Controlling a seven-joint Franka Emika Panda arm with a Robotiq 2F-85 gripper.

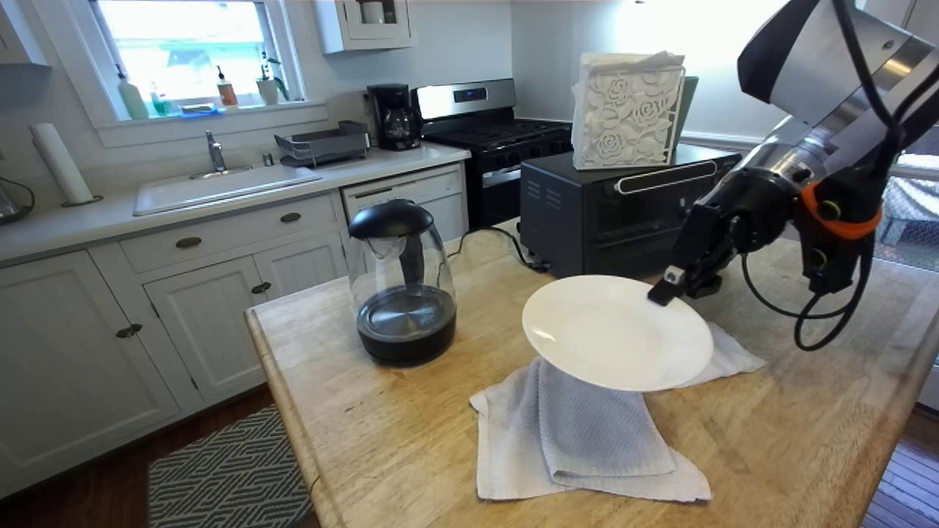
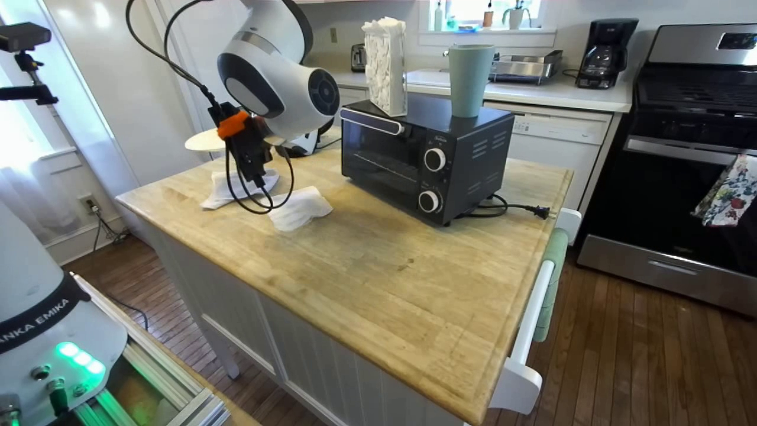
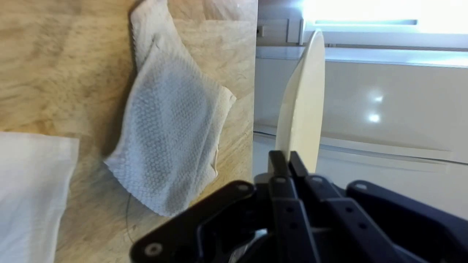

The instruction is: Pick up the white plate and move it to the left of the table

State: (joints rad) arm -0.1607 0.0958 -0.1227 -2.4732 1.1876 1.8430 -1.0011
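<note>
The round white plate (image 1: 612, 334) is held in the air above the table (image 1: 396, 433), over folded cloth napkins, in an exterior view. My gripper (image 1: 669, 287) is shut on its rim at the toaster oven side. In the wrist view the plate (image 3: 306, 98) is seen nearly edge-on, with its rim between the fingertips (image 3: 286, 156). In an exterior view the plate (image 2: 204, 141) shows beyond the arm, above the far left part of the table (image 2: 378, 278); the fingertips are hidden there.
A glass kettle (image 1: 405, 301) stands on the table beside the plate. A black toaster oven (image 1: 623, 220) carries a white napkin holder (image 1: 627, 114) and a green cup (image 2: 470, 80). Its cord (image 2: 502, 207) lies on the table. Folded napkins (image 1: 579, 440) lie under the plate and beside it (image 2: 301, 208).
</note>
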